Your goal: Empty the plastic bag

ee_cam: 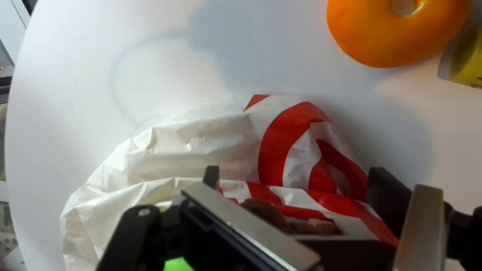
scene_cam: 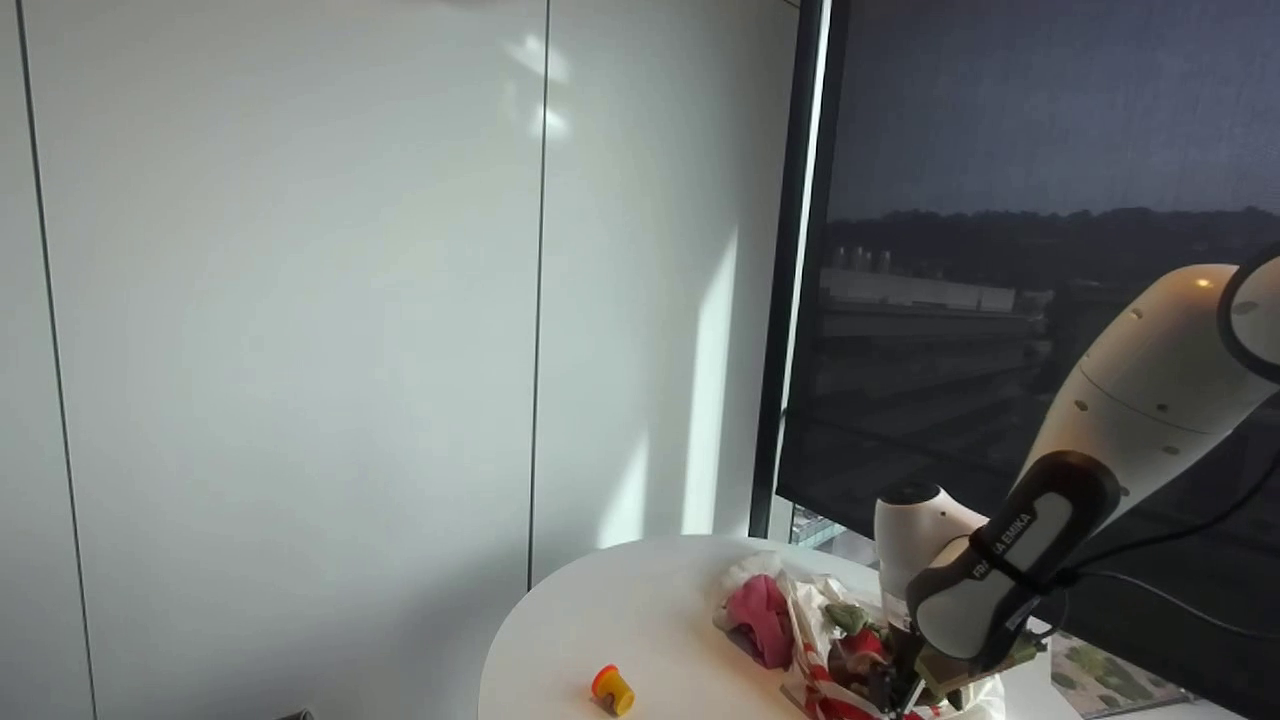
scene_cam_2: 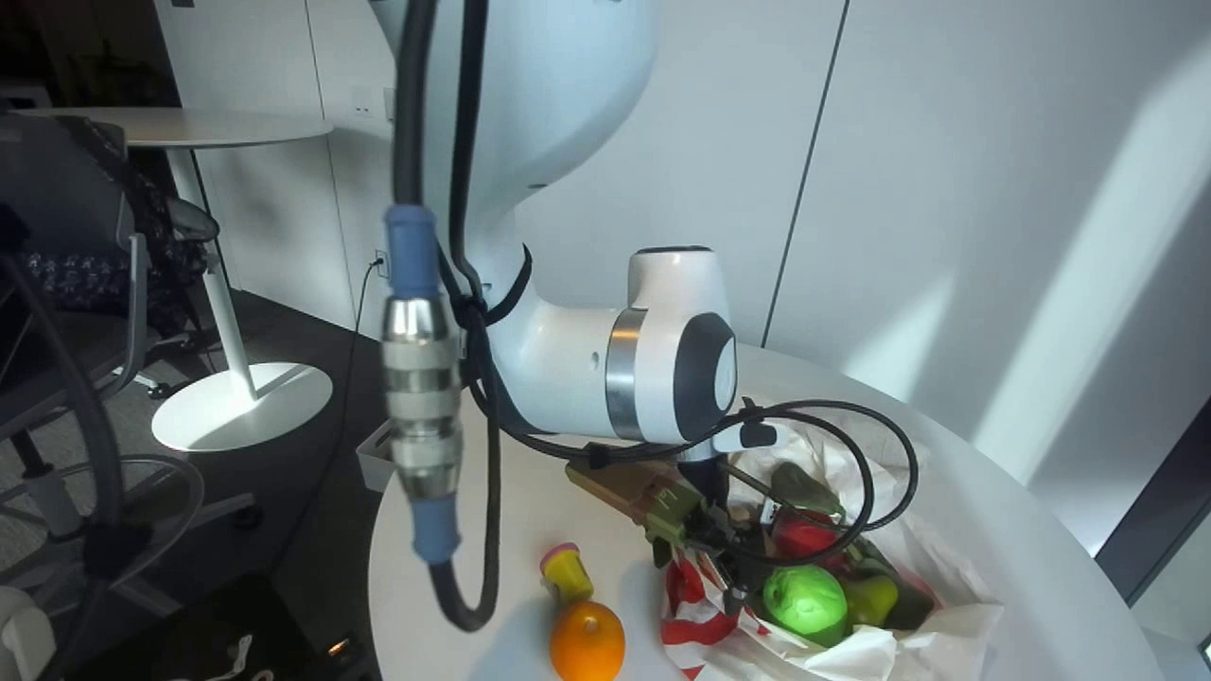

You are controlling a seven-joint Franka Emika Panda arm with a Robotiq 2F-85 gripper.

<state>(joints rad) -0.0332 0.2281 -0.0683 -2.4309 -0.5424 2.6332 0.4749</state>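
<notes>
- Hanging low at the mouth of the plastic bag (ee_cam: 226,158), the gripper (ee_cam: 301,192) stood with its jaws wide apart, and nothing showed clasped between them.
- The bag lay slumped on the round table (scene_cam: 590,610), near the edge toward the window (scene_cam: 1000,130), under the gripper and spreading beyond it.
- Being limp, it had no firm long axis, but in the wrist view its red-striped rim ran across the gap from jaw to jaw, slanting a little, so along the closing line rather than square to it.
- On that relation the coming move probably turned: a pinch from this pose would likely just bunch the film, while turning the jaws crosswise ought to set one on each face of the rim.
- A brown thing (ee_cam: 267,210) in the bag showed between the jaws, and a green fruit (scene_cam_2: 806,605) sat just beside the gripper in an exterior view; for unloading piece by piece, the brown one looked the nearer target.
- Emptying seemed only part done: an orange fruit (scene_cam_2: 587,645) and a yellow tub (scene_cam_2: 568,574) lay on the table outside the bag.
- Whether either jaw touched the film could not be told.
</notes>
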